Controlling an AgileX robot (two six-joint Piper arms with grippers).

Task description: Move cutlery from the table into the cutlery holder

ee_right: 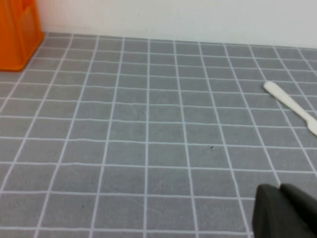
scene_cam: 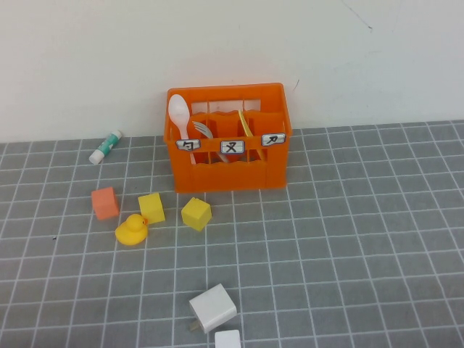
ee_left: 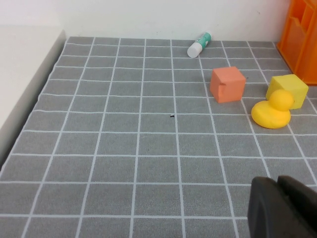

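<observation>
The orange cutlery holder (scene_cam: pixel 228 148) stands at the back of the grey gridded mat. It holds a white spoon (scene_cam: pixel 179 116), a fork (scene_cam: pixel 204 131) and a yellow piece (scene_cam: pixel 245 123). A white cutlery piece (ee_right: pixel 290 105) lies flat on the mat in the right wrist view; it is outside the high view. My left gripper (ee_left: pixel 278 184) is shut and empty, well above the mat, well short of the toys. My right gripper (ee_right: pixel 280 189) is shut and empty, short of the white piece. Neither arm shows in the high view.
An orange cube (scene_cam: pixel 105 203), two yellow cubes (scene_cam: pixel 151 208) (scene_cam: pixel 196 214) and a yellow duck (scene_cam: pixel 132 230) sit left of the holder's front. A glue stick (scene_cam: pixel 106 147) lies at the back left. Two white blocks (scene_cam: pixel 213 307) (scene_cam: pixel 227 339) lie near the front edge.
</observation>
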